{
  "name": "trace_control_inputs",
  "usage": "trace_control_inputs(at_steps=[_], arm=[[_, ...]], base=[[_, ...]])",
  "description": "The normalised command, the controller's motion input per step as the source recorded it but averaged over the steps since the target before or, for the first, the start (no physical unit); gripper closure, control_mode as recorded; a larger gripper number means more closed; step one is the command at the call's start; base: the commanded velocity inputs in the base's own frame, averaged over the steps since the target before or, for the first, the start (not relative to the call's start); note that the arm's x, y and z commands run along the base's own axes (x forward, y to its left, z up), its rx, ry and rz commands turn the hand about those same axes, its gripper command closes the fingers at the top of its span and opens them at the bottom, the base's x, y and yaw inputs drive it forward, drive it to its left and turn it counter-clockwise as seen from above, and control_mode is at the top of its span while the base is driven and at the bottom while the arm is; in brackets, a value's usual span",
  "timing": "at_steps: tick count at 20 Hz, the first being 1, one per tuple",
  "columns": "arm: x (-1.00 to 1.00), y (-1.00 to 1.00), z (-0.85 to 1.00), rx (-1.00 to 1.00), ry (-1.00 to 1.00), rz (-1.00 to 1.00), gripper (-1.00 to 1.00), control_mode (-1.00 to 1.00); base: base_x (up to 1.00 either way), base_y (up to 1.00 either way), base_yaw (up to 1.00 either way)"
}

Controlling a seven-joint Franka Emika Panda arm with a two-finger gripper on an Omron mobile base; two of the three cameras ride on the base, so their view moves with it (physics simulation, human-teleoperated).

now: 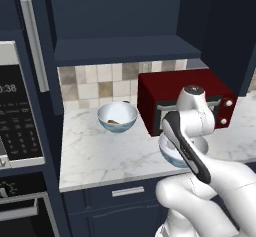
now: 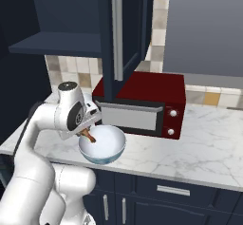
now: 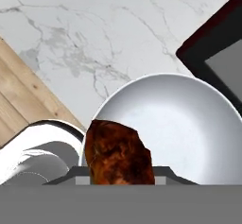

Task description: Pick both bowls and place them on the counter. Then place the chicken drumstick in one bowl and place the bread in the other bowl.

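A round white porcelain bowl with a blue-teal patterned outside [image 2: 102,147] is seen near the front edge of the white grey-veined marble worktop [image 1: 100,151], in front of the dark red microwave oven [image 2: 142,106]. Above its rim, at about nine o'clock in the right base view, the tool [image 2: 87,133] is clenched on the small brown elongated chicken drumstick [image 3: 119,155], whose thick end is shown in the hand view over the bowl's pale inside at about seven o'clock. A second matching round white bowl [image 1: 117,117] is set farther back on the worktop, at about ten o'clock from the first in the left base view, well apart from it, with a small brownish piece lying inside that cannot be identified. A light wooden floor [image 3: 19,100] is seen beyond the worktop edge.
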Motion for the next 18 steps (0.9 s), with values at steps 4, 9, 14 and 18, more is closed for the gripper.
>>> trace_control_inputs(at_steps=[4,9,14,18], arm=[[0.16,-0.52,-0.32,0.08,0.00,-0.08,1.00,-1.00],[0.35,-0.06,-0.39,0.10,0.02,-0.06,1.00,-1.00],[0.43,-0.07,-0.32,0.04,0.09,-0.06,1.00,-1.00],[0.31,-0.18,-0.21,0.00,0.10,-0.07,1.00,-1.00]], base=[[0.00,0.00,0.00],[0.00,0.00,0.00],[0.00,0.00,0.00],[0.00,0.00,0.00]])
